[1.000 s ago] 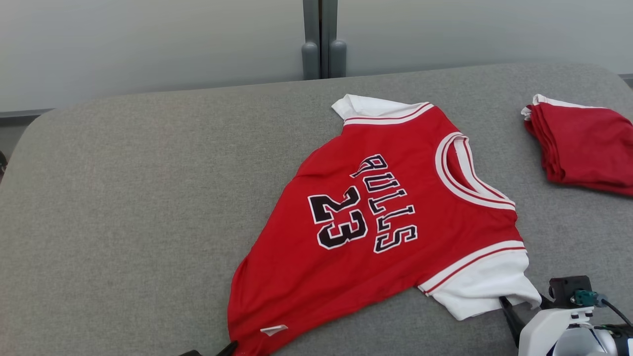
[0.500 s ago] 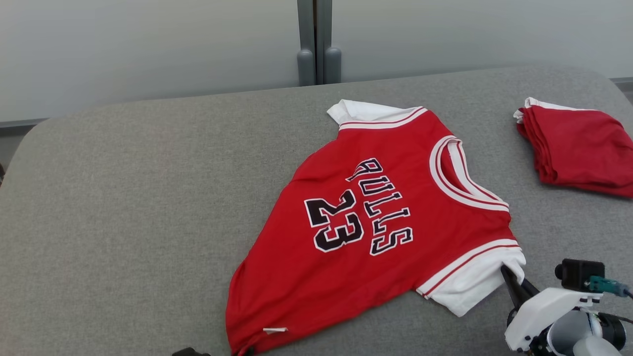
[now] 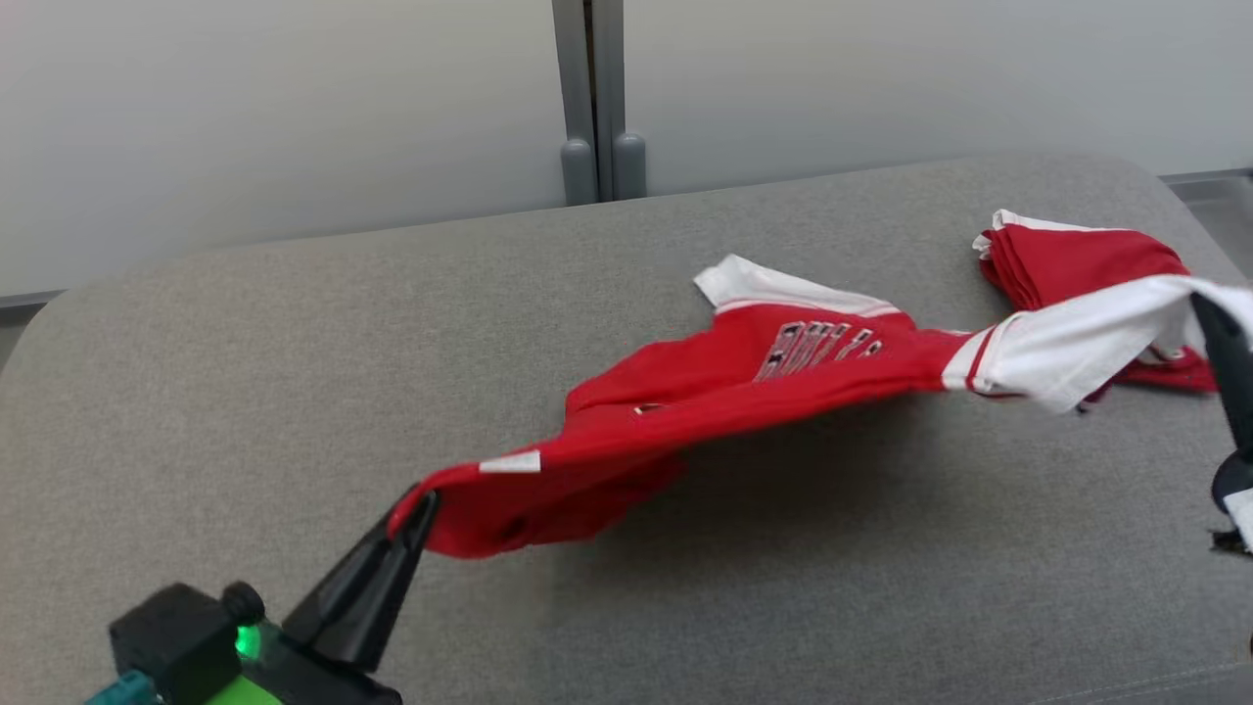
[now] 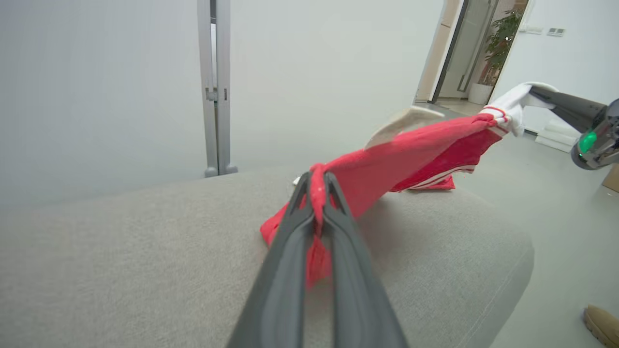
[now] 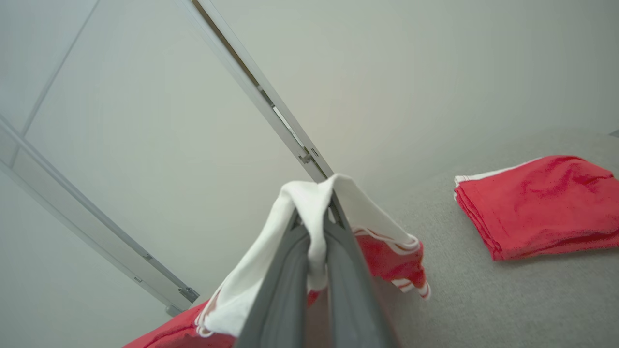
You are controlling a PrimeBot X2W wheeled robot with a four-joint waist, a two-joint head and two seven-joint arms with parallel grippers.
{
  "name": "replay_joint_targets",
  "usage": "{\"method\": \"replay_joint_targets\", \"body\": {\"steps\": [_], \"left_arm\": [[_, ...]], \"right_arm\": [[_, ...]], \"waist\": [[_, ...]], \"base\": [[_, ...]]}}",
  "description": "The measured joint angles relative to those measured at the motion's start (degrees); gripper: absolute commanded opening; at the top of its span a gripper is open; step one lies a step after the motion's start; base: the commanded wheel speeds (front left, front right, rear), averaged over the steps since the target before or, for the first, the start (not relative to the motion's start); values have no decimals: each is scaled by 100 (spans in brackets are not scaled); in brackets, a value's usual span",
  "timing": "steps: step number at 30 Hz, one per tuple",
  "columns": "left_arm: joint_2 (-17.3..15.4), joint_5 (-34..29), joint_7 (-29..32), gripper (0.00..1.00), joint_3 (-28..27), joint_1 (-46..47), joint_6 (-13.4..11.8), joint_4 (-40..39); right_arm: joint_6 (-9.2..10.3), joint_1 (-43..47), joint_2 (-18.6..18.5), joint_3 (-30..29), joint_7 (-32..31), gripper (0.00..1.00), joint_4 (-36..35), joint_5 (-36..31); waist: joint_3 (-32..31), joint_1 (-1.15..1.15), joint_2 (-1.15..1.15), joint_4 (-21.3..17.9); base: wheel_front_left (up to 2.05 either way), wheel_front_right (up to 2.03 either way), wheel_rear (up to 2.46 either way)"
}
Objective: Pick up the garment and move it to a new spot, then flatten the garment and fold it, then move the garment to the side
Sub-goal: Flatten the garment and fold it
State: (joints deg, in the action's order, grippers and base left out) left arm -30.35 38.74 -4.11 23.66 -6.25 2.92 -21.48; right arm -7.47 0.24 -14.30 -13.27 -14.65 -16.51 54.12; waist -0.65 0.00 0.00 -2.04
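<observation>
The garment (image 3: 744, 387), a red jersey with white sleeves and dark lettering, hangs stretched in the air above the grey padded table (image 3: 245, 372). My left gripper (image 3: 416, 504) is shut on its red hem corner at the lower left; in the left wrist view the red cloth (image 4: 387, 169) is pinched between my fingers (image 4: 290, 251). My right gripper (image 3: 1206, 305) is shut on the white sleeve (image 3: 1077, 343) at the right edge. The right wrist view has that white sleeve (image 5: 309, 212) draped over the closed fingertips.
A folded red garment (image 3: 1067, 259) lies at the table's far right, partly behind the lifted sleeve, and appears as a neat stack (image 5: 537, 203) in the right wrist view. A pale wall with a grey post (image 3: 587, 98) runs behind the table.
Both grippers have shut on the jersey and raised it off the table, so it now hangs stretched between them. The head camera has also shifted.
</observation>
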Motion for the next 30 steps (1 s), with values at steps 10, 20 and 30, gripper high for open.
{"method": "replay_joint_targets", "body": {"steps": [10, 20, 30], "left_arm": [[-907, 731, 1106, 0, -975, 1487, 58, -1562], [-1035, 1354, 2107, 0, -1076, 4174, 157, -200], [-143, -149, 1317, 0, -527, 8012, 271, 3018]], "right_arm": [[-1, -1910, 393, -700, -1668, 0, -1042, -490], [-1, -4638, 990, -572, -2351, 0, 197, -1781], [-2, -8023, 1145, -300, -386, 0, 2865, -3463]], "waist": [[149, 0, 0, -167], [1040, 0, 0, -247], [2573, 1, 0, -157]], "base": [[0, 0, 0], [0, 0, 0], [0, 0, 0]]}}
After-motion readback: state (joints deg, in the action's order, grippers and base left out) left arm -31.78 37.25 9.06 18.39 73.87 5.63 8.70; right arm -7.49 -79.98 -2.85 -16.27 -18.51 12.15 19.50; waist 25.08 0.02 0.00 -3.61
